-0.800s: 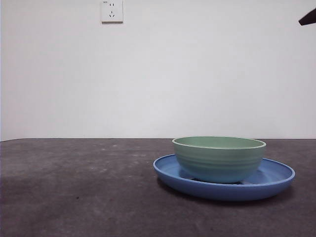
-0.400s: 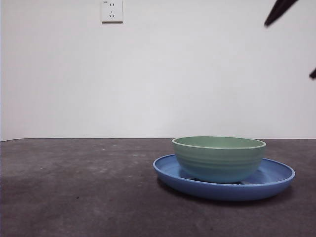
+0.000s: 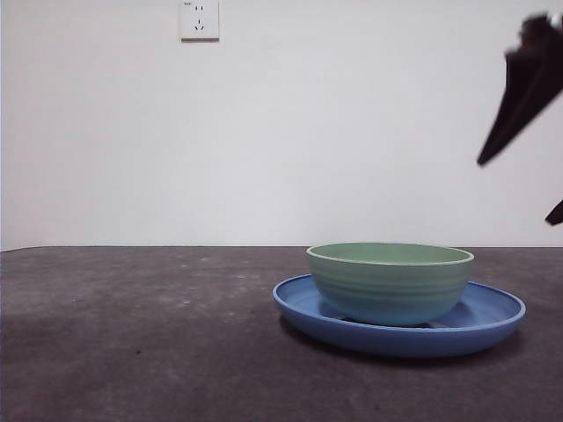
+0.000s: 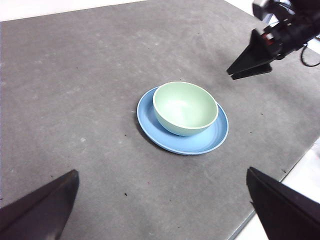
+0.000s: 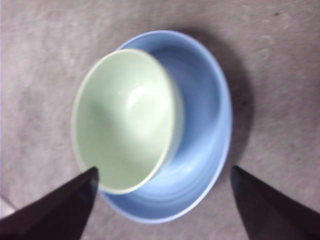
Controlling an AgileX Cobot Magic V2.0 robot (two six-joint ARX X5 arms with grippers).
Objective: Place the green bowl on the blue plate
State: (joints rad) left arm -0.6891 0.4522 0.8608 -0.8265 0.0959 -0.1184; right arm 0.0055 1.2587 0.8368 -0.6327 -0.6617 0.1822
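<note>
While the green bowl sits upright inside the blue plate, mouth facing straight up, both being round they show no long axis and point no particular way. The bowl rests on the plate's floor off-center, close to one side of the rim, as the right wrist view shows, leaving a wide crescent of bare blue on the other side.

The right claw hangs above the pair with its jaws spread wide, gripping nothing; in the front view it shows as a dark shape at the upper right, clear of the bowl. The left claw is farther back and higher, jaws also wide apart and empty, looking down on the plate and bowl from a distance.

The counter is a dark grey, faintly mottled matte surface. Behind it stands a plain white wall with a white power outlet high up.
</note>
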